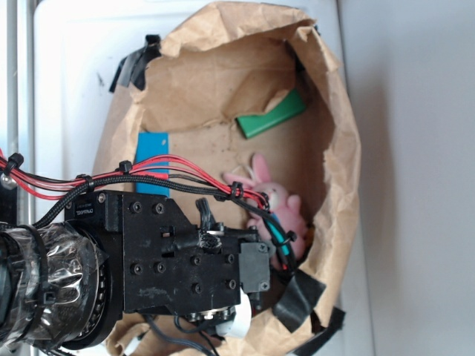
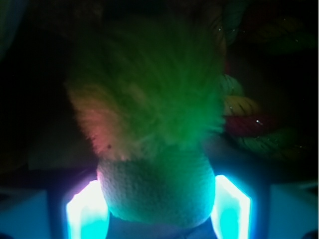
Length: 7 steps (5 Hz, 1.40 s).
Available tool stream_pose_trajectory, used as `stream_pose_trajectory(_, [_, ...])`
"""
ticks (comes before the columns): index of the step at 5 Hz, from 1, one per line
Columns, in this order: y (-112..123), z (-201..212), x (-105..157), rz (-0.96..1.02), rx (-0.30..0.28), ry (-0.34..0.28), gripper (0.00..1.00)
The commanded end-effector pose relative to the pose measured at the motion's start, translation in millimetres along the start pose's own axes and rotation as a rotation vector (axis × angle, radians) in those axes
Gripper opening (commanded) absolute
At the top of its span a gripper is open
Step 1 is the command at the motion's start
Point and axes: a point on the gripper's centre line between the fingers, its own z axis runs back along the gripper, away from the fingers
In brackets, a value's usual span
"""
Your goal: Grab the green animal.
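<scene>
Green animal (image 2: 154, 149) wedged between glowing fingers (image 2: 87, 211); both sides touching

Robot lab: taped paper bin (image 1: 338, 148).

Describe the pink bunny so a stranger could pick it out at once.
Start with the crumpled brown paper bag lying open on the white surface. On its floor, just past the robot's black wrist housing and partly hidden by it, lies the pink bunny. It is the only soft, long-eared pink toy there; the green block and the blue block are flat and hard-edged.
</scene>
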Motion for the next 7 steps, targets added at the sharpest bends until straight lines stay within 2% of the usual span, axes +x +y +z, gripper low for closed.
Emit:
stream_pose_trajectory(1, [-8.1,3.5,24.3,0.001,0.035,-0.03,0.0])
stream_pose_trajectory(3, [-3.8,11.9,20.2,0.05,0.049,-0.046,0.0])
stream_pose_trajectory(4, [3.1,21.0,14.4,0.122,0.081,-0.06,0.0])
stream_pose_trajectory(5, [20.2,49.3,-12.4,0.274,0.09,-0.097,0.0])
stream_pose_trajectory(6, [34.8,88.5,-41.6,0.489,0.151,-0.113,0.0])
stream_pose_trajectory(7, [55.4,112.4,-57.3,0.704,0.179,-0.112,0.0])
